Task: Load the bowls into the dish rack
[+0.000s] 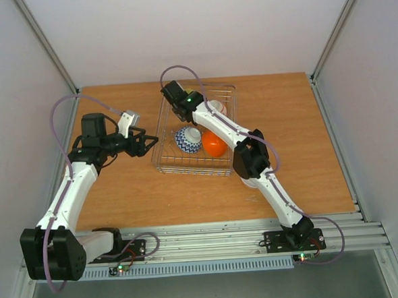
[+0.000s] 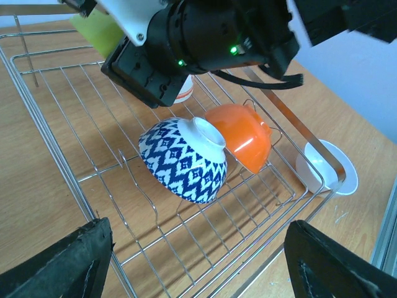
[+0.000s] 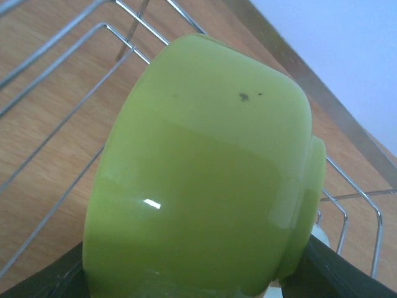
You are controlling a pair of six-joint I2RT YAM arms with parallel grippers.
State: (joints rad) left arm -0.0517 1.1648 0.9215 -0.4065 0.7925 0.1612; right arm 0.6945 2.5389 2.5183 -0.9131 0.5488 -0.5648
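Observation:
The silvery wire dish rack (image 1: pixel 192 169) sits mid-table. A blue-and-white bowl (image 1: pixel 188 140) and an orange bowl (image 1: pixel 213 144) lie on their sides in it; a red-and-white bowl (image 1: pixel 216 107) sits behind them. My right gripper (image 1: pixel 176 104) hangs over the rack's far left corner, shut on the lime green bowl (image 3: pixel 205 192), which is tilted just above the rack wires (image 3: pixel 62 56). My left gripper (image 1: pixel 144 143) is open and empty beside the rack's left side. In the left wrist view the left gripper (image 2: pixel 198 264) faces the blue bowl (image 2: pixel 183 158) and the orange bowl (image 2: pixel 243 136).
A small white round dish (image 2: pixel 329 169) lies on the wood outside the rack's near right corner. The right arm (image 1: pixel 228 130) crosses over the rack. White walls stand on three sides of the table (image 1: pixel 300 143).

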